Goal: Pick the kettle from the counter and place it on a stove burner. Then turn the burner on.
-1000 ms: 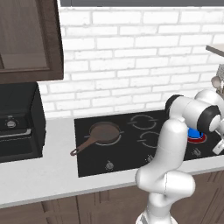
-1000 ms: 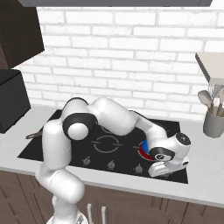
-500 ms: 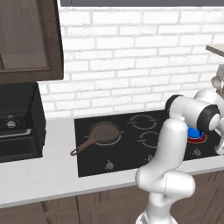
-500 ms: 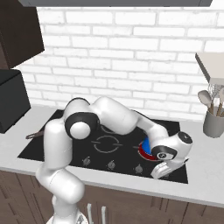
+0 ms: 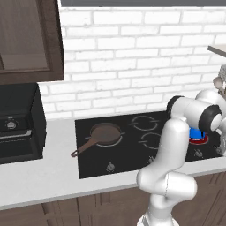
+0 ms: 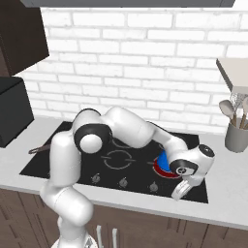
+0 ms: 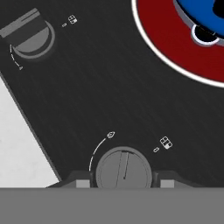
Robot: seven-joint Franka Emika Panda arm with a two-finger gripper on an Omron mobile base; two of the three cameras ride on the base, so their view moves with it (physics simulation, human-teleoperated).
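Hand view: looking straight down on the black stove top (image 7: 109, 87), with a round grey knob (image 7: 124, 169) sitting between the two dark fingertips (image 7: 83, 183) of the tool (image 7: 124, 183), one tip on either side of it and close against its rim. Tips apart at about the knob's width; cannot tell whether actually pressing on the knob or just flanking it. A second grey knob (image 7: 30, 37) at upper left, well apart from the first. At upper right a glowing red burner (image 7: 175, 39) ringed in white, with the bright blue kettle (image 7: 201, 13) standing on it, only its lower edge showing at the corner. A strip of pale bench (image 7: 17, 144) at the left edge, beside the stove.

Right base view: kettle (image 6: 164, 162) seen as a blue patch on the red burner at the front right of the stove, mostly hidden behind the white forearm. Tool (image 6: 180, 191) pointing down at the front edge of the stove, just in front of that burner. Grey utensil pot (image 6: 237, 137) on the bench (image 6: 227, 193) to the right, well apart.

Left base view: brown skillet (image 5: 102, 134) on the left burner, handle pointing toward the front left. Kettle (image 5: 195, 133) partly visible behind the arm on the red ring.
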